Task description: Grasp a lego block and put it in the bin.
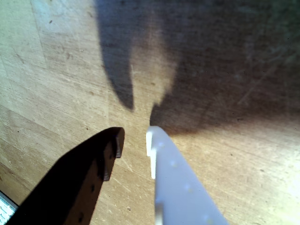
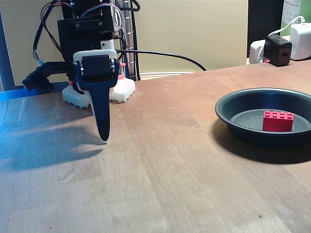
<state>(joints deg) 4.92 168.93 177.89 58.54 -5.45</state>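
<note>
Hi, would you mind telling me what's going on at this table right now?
A small robot arm is moving a lego block into a bin. The red block already lies inside the dark pan at the right of the fixed view. The gripper points down at the bare wooden table well to the left of the bin; the wrist view shows its fingers slightly apart, holding nothing.

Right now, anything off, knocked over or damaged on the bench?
Nothing stands out. The red lego block sits upright on the flat bottom of the round dark pan, which rests level on the wooden table. The gripper hangs over bare wood, jaws slightly apart with nothing between them. No spills or visible damage.
</note>
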